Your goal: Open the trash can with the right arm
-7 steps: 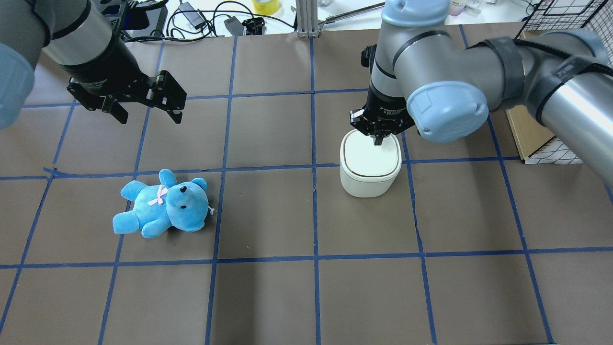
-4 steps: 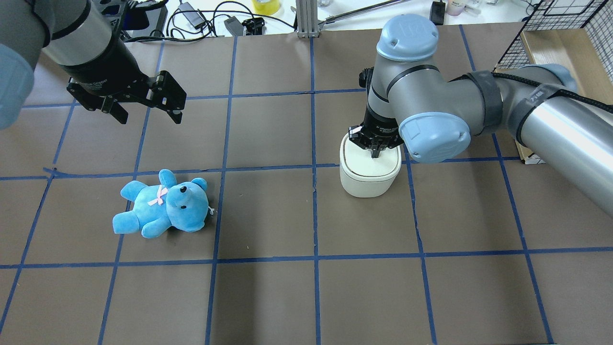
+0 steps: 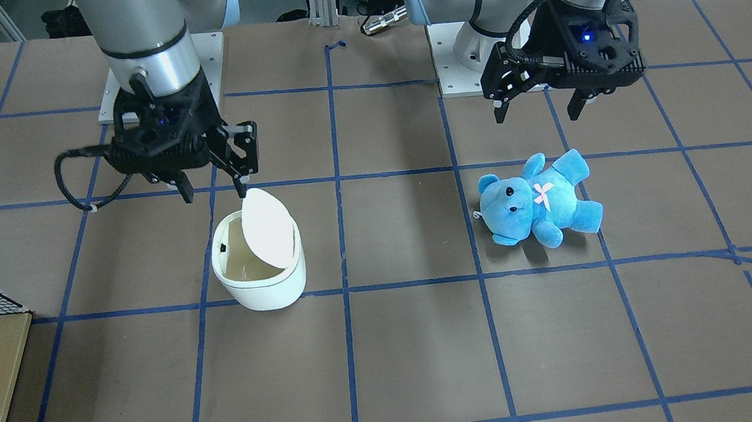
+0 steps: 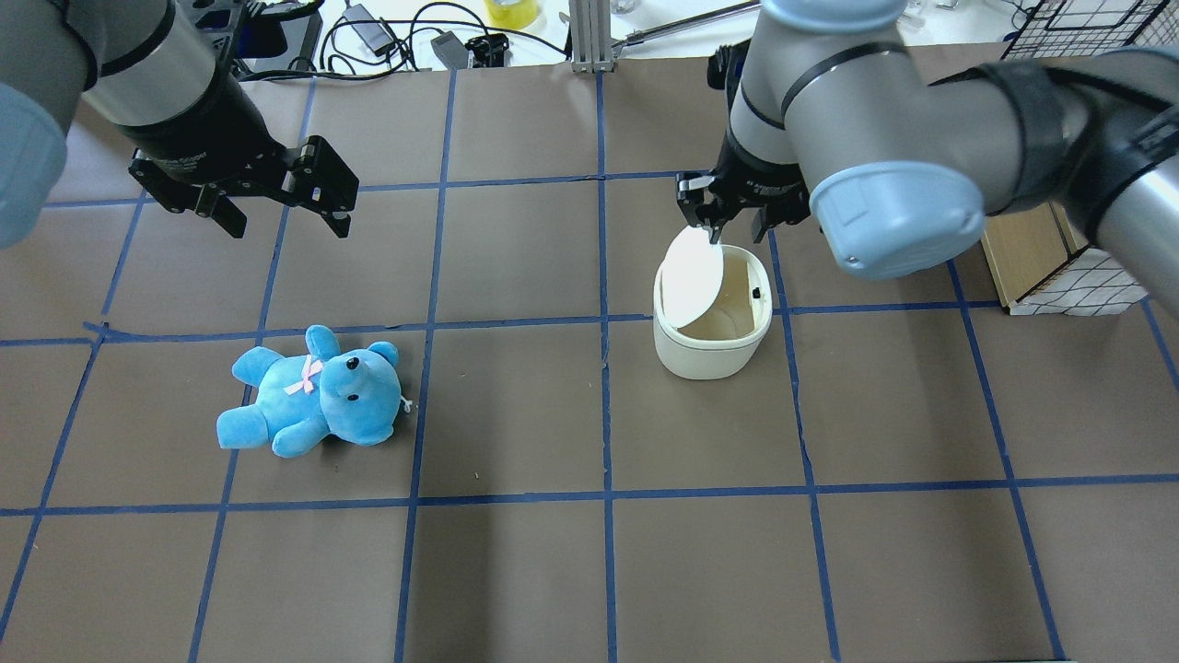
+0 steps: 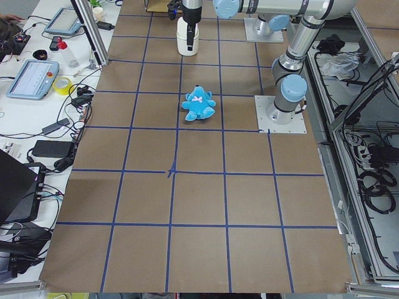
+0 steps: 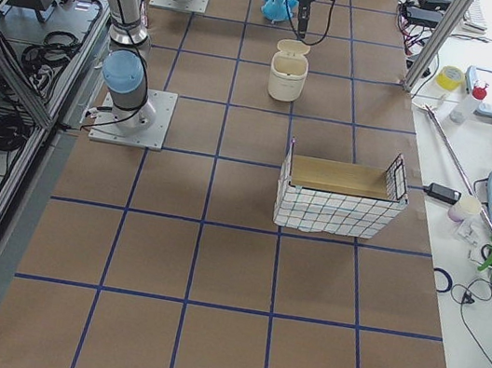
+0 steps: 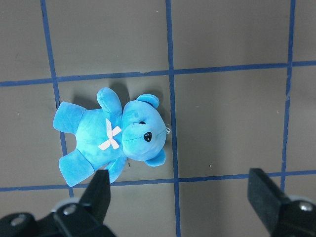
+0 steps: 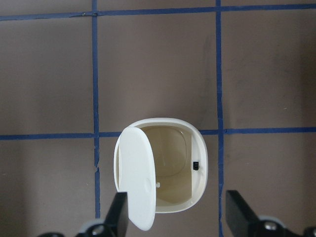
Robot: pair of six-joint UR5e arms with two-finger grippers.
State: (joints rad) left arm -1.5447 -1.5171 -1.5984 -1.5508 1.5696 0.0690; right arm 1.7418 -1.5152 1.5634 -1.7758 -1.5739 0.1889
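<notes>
Nearest the robot, on the left, the blue teddy bear (image 4: 313, 396) lies where it lay a second ago. Farther out and right of centre the trash can (image 4: 709, 354) also stands on the same spot, but its lid (image 4: 693, 276) has changed. It was flat and closed under the pressing fingertips; it now stands swung up on the can's left side, and the beige inside shows. Just beyond the can, the right gripper (image 4: 732, 226) has risen off it and spread its fingers wide, and it holds nothing. I judge the opening done, with only the right arm's retreat left. Far left, the left gripper (image 4: 285, 216) hangs wide open and empty, as before.

The right wrist camera looks straight down the can. It shows a small black catch (image 8: 195, 165) on the right inner wall and nothing visible inside. From overhead a fingertip seems to meet the lid's top edge. The front-facing view shows the gripper above that edge, though I cannot tell whether it is touching.
</notes>
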